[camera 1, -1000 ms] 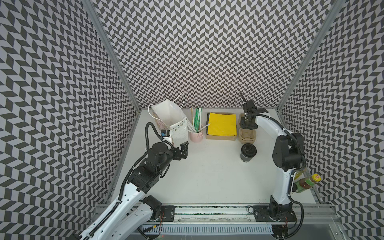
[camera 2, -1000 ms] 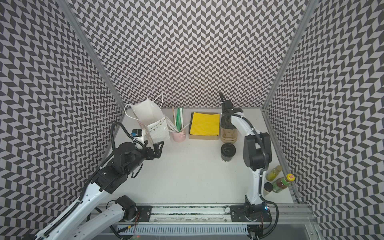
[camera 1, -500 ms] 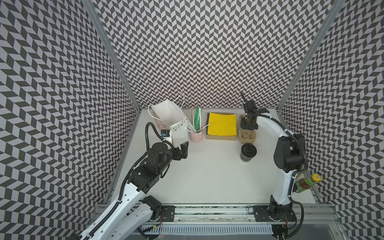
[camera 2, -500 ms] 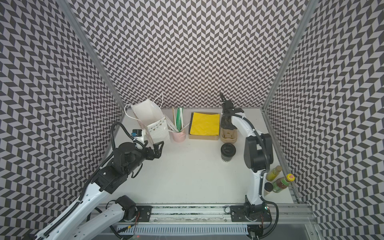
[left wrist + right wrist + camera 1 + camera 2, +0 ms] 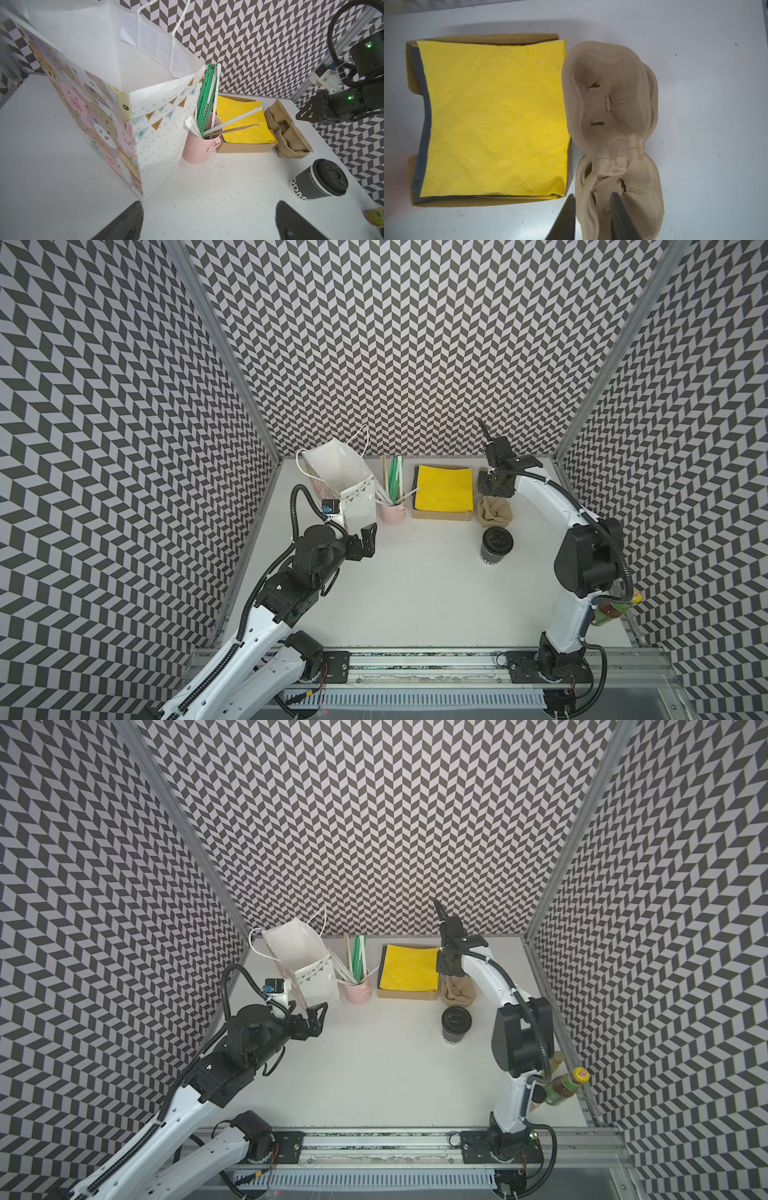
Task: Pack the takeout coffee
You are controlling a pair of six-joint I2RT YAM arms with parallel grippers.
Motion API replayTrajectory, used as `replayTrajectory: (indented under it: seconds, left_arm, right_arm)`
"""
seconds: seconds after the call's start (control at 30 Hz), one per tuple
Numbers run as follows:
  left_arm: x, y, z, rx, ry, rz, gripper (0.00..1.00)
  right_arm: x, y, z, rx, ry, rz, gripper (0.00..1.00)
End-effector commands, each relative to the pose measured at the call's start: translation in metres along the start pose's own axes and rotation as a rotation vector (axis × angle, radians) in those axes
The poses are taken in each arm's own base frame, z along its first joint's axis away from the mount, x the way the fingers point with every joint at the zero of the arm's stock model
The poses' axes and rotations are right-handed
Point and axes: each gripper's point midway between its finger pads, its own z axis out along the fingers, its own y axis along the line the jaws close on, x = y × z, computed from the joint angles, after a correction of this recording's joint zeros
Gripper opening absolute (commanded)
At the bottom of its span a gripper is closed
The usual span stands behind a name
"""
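- Left wrist view: we see the left gripper [image 5: 208, 204], fingers wide apart, near the paper bag [image 5: 158, 133].
- Farther right, the lidded takeout coffee [image 5: 496, 544] stands upright on the table [image 5: 415, 593], just beside the pulp cup carriers [image 5: 494, 512].
- Our right gripper [image 5: 592, 195] straddles a carrier rim, fingers narrowly parted.

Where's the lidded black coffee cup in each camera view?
Top view: coffee cup right of centre, just before the cup carriers.
Top view: coffee cup, same spot.
Left wrist: coffee cup beside the cup carriers.
Right wrist: not in it.
Shared landmark: yellow napkins.
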Motion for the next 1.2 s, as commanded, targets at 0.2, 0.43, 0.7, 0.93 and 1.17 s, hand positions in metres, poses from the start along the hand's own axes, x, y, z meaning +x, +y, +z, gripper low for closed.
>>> replayTrajectory:
  seconds: [0.2, 0.43, 0.7, 0.93, 1.17]
  left_arm:
    - [0.007, 0.000, 0.002, 0.003, 0.018, 0.013, 0.99]
    - [0.008, -0.003, 0.003, 0.011, 0.023, 0.020, 0.99]
    - [0.009, -0.004, 0.003, 0.011, 0.026, 0.022, 0.99]
    - [0.009, -0.004, 0.004, 0.011, 0.027, 0.023, 0.99]
    - [0.009, -0.004, 0.003, 0.012, 0.026, 0.023, 0.99]
  right_arm:
    - [-0.011, -0.018, 0.004, 0.066, -0.040, 0.022, 0.48]
    - [-0.016, -0.028, 0.013, -0.028, -0.023, 0.073, 0.50]
    - [-0.001, -0.019, 0.039, -0.061, 0.056, 0.043, 0.54]
    - [0.000, -0.020, 0.048, -0.052, 0.067, 0.039, 0.54]
    - [-0.002, -0.014, 0.052, -0.078, 0.066, 0.036, 0.51]
